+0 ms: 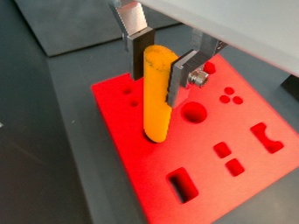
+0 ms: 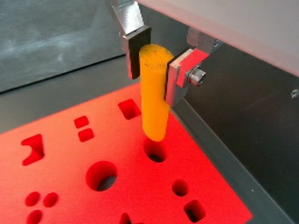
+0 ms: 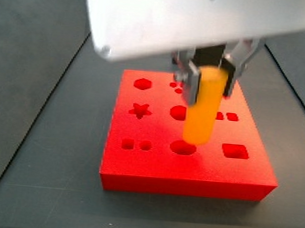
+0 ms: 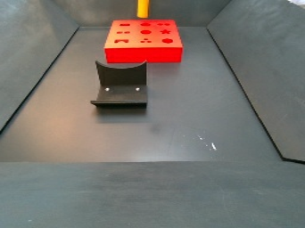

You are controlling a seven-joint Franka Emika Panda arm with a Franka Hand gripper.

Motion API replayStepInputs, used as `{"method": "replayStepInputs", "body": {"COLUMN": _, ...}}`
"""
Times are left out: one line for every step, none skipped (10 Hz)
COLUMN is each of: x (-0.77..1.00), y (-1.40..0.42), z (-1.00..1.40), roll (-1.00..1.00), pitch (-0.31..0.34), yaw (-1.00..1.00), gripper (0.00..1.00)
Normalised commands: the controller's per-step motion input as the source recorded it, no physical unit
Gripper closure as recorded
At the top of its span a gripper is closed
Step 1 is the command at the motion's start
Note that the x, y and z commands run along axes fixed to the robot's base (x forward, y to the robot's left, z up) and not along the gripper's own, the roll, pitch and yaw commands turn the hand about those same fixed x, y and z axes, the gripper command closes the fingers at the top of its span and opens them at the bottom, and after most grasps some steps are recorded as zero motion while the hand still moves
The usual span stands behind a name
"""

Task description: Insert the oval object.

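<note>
My gripper point(image 1: 162, 66) is shut on the oval object point(image 1: 156, 94), a smooth orange-yellow peg held upright between the silver fingers. It hangs over the red block point(image 1: 198, 153), which has several shaped holes. In a wrist view the gripper point(image 2: 160, 61) holds the peg point(image 2: 155, 96) with its lower end just above an oval hole point(image 2: 156, 155). In a side view the peg point(image 3: 204, 109) hangs above a hole point(image 3: 185, 148) in the block point(image 3: 185, 159). In a far side view only the peg's lower end point(image 4: 143, 8) shows above the block point(image 4: 144, 41); the gripper is cut off there.
The dark fixture point(image 4: 120, 85) stands on the grey floor in front of the red block. Dark sloped walls point(image 4: 36, 62) enclose the floor on both sides. A grey mat point(image 1: 70, 22) lies beyond the block.
</note>
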Motion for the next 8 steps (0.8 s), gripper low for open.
{"method": "replayStepInputs", "body": {"x": 0.00, "y": -0.02, "z": -0.34, "roll": 0.00, "pitch": -0.120, "yaw": 0.00, "gripper": 1.00}}
{"method": "replayStepInputs", "body": {"x": 0.00, "y": 0.00, "z": -0.35, "roll": 0.02, "pitch": -0.097, "yaw": 0.00, "gripper": 1.00}}
{"method": "replayStepInputs", "body": {"x": -0.19, "y": 0.01, "z": -0.26, "roll": 0.03, "pitch": -0.044, "yaw": -0.06, "gripper": 1.00}}
{"method": "replayStepInputs", "body": {"x": -0.33, "y": 0.03, "z": -0.12, "roll": 0.01, "pitch": 0.000, "yaw": -0.14, "gripper": 1.00}}
{"method": "replayStepInputs", "body": {"x": -0.20, "y": 0.00, "z": -0.02, "roll": 0.00, "pitch": -0.026, "yaw": -0.08, "gripper": 1.00}}
{"method": "replayStepInputs", "body": {"x": -0.13, "y": 0.00, "z": 0.00, "roll": 0.00, "pitch": -0.044, "yaw": -0.06, "gripper": 1.00}}
{"method": "replayStepInputs", "body": {"x": 0.04, "y": 0.01, "z": -0.11, "roll": 0.00, "pitch": -0.059, "yaw": 0.00, "gripper": 1.00}}
{"method": "replayStepInputs", "body": {"x": 0.28, "y": 0.08, "z": -0.19, "roll": 0.00, "pitch": -0.041, "yaw": 0.00, "gripper": 1.00}}
